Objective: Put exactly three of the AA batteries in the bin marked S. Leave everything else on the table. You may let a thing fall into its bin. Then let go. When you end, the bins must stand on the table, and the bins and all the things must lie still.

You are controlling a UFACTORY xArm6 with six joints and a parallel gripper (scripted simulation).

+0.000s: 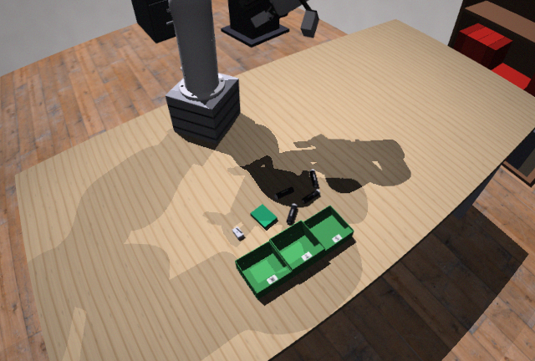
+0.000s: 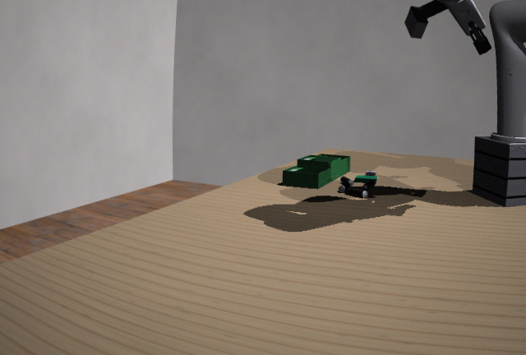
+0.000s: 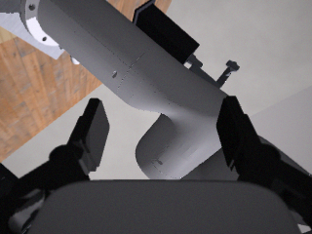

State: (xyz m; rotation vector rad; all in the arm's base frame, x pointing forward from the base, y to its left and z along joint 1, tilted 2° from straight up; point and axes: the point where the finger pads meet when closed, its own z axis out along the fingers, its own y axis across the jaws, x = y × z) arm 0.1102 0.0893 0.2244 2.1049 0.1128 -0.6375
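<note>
Top view: four AA batteries (image 1: 292, 214) (image 2: 356, 191) are seen on the table (image 1: 142, 305) (image 2: 255, 292) near the green bins (image 1: 285, 264) (image 2: 302, 178). With the gripper (image 1: 267, 7) (image 3: 162, 111) spread wide, one battery should be straddled squarely across its barrel.

No text can be read for certain. Three green bins each bear one small white label on the near wall: the left bin (image 1: 259, 272), the middle bin (image 1: 296, 251) (image 2: 315, 164) and the right bin (image 1: 327, 227) (image 2: 301, 179). The dark marks on the left label (image 1: 272, 279), middle label (image 1: 307, 256) (image 2: 309, 159) and right label (image 1: 336, 238) (image 2: 296, 169) are too small to make out.
</note>
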